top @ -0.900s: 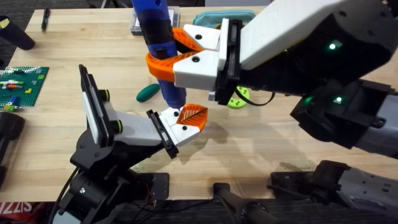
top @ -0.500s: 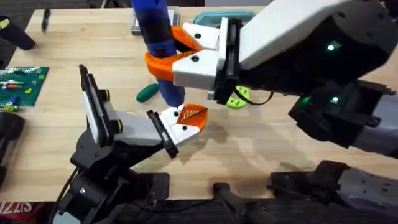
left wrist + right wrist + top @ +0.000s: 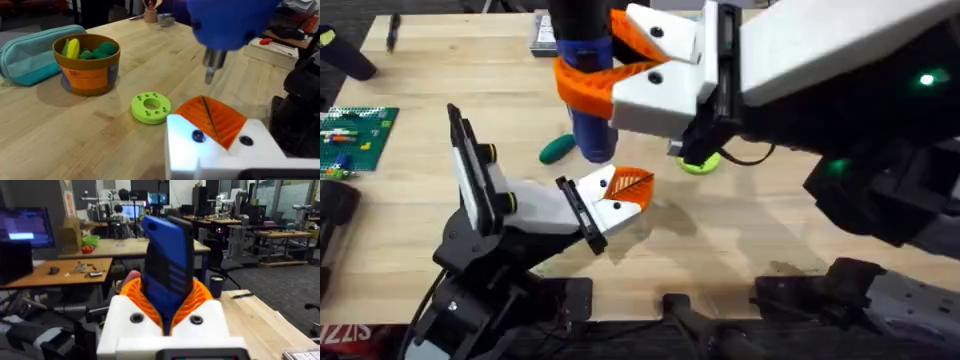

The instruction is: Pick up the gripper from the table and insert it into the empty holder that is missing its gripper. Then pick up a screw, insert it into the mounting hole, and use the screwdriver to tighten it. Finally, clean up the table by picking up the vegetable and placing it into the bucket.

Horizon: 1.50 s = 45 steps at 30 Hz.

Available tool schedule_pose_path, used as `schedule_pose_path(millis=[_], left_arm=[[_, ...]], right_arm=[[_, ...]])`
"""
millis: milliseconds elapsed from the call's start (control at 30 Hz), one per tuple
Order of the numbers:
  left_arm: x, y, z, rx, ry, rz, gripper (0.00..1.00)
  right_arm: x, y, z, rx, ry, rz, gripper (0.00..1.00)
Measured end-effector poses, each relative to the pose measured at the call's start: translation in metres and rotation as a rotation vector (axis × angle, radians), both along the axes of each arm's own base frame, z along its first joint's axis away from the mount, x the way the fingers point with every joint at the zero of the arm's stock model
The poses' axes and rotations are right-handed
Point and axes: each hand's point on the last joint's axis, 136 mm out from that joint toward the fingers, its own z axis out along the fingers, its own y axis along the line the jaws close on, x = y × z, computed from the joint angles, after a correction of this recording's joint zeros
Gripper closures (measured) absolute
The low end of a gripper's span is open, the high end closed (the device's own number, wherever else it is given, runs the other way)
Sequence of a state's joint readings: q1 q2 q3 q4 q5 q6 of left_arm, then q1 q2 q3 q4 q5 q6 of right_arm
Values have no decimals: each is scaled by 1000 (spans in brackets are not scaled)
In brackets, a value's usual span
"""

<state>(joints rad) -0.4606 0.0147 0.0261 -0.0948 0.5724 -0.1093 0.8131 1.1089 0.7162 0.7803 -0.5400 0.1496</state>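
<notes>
My right gripper [image 3: 582,75] is shut on the blue screwdriver [image 3: 588,110] and holds it upright. Its metal bit [image 3: 212,70] hangs a little above the gripper piece [image 3: 623,192], white with an orange ribbed tip. That piece sits in the white holder [image 3: 535,205] at the end of my left arm, where the left gripper [image 3: 215,130] is. The dark green vegetable [image 3: 557,149] lies on the table just left of the screwdriver. The bucket [image 3: 87,75], a round orange tub with toy vegetables inside, stands farther back. The screw is hidden.
A lime-green ring [image 3: 700,163] lies under the right arm, also seen as the ring [image 3: 151,107]. A pale teal pouch [image 3: 30,47] sits beside the bucket. A green brick plate [image 3: 355,135] is at the left edge, a clear box [image 3: 544,35] at the back.
The right arm has risen toward the camera with the screwdriver, lifting the bit away from the gripper piece. The left arm and holder have stayed put.
</notes>
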Motion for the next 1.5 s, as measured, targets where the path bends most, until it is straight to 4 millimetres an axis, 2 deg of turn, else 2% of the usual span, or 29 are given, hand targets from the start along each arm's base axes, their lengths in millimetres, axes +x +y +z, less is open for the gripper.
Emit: schedule_pose_path(millis=[67,333,367,400,467,567,933,1133,1500], left_arm=[[0,0,0,0,0,0,992],[0,0,0,0,0,0,992],[0,0,0,0,0,0,992],[0,0,0,0,0,0,992],[0,0,0,0,0,0,992],[0,0,0,0,0,0,992],[0,0,0,0,0,0,992],[0,0,0,0,0,0,992],[0,0,0,-1,3,1,992]], right_arm=[[-2,-2,5,22,17,9,948],[-3,1,4,24,44,23,948],[-5,2,3,21,47,30,948],[-7,11,-12,-23,88,49,948],[-5,13,-21,-55,110,44,948],[-2,13,-28,-74,107,34,948],[-1,13,-28,-79,64,23,948],[3,18,-37,-99,78,23,948],[5,20,-42,-108,83,23,948]])
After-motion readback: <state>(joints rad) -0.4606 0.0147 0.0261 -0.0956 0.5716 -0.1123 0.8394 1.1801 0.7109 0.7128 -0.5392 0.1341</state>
